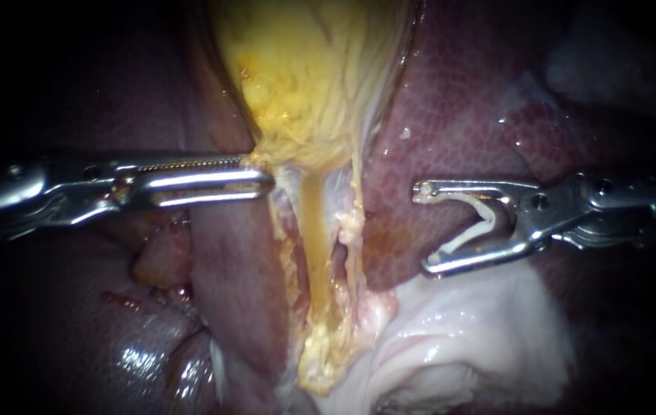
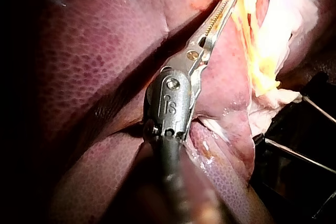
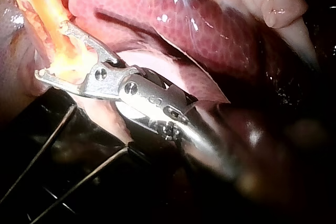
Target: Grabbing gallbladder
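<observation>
Pale white tissue (image 1: 482, 330) lies nearest, at 5 o'clock. At 3 o'clock the right instrument (image 1: 423, 229) holds a white clip (image 1: 482, 219) between wide-spread jaws. At 9 o'clock the left instrument (image 1: 266, 181) has its closed jaws just touching the gallbladder (image 1: 305, 77) at its narrow neck. The yellow sac rises to 12 o'clock against the liver (image 1: 458, 100).

**Gallbladder (image 1: 313, 84) met from the left**

The left instrument (image 1: 263, 180) lies level, its tip apparently touching the yellow gallbladder where it narrows. The right instrument (image 1: 424, 228), over the liver (image 1: 458, 115), holds a white clip (image 1: 485, 223) in its wide-spread pincer.
</observation>
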You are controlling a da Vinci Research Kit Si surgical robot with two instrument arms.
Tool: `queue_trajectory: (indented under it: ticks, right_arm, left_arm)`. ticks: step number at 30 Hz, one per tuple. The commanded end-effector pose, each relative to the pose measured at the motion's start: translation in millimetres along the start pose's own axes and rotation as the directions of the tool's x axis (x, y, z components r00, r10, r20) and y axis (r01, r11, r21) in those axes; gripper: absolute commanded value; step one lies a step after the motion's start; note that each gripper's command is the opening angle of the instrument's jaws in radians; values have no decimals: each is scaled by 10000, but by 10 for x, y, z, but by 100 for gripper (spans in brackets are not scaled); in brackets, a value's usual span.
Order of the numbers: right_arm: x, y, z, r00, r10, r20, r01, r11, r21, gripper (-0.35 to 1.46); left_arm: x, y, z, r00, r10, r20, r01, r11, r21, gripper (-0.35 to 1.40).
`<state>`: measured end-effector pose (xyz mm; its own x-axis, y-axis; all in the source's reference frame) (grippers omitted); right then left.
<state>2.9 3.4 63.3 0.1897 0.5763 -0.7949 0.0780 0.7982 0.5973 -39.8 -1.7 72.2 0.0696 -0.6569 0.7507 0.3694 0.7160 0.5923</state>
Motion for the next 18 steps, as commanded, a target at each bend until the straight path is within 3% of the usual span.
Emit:
queue_trajectory:
  ticks: [1,6,18]
  right_arm:
    - [0,0,0,10000,-1,-1,1,10000,-3,60]
    - [0,0,0,10000,-1,-1,1,10000,-3,60]
    - [-1,1,0,10000,-1,-2,1,10000,-12,60]
  left_arm:
    - [0,1,-3,9999,-49,-95,49,10000,-63,-35]
    - [-1,3,-9,9992,-70,-382,58,9995,-297,-35]
    - [-4,-2,-9,9992,-100,-379,87,9993,-353,-35]
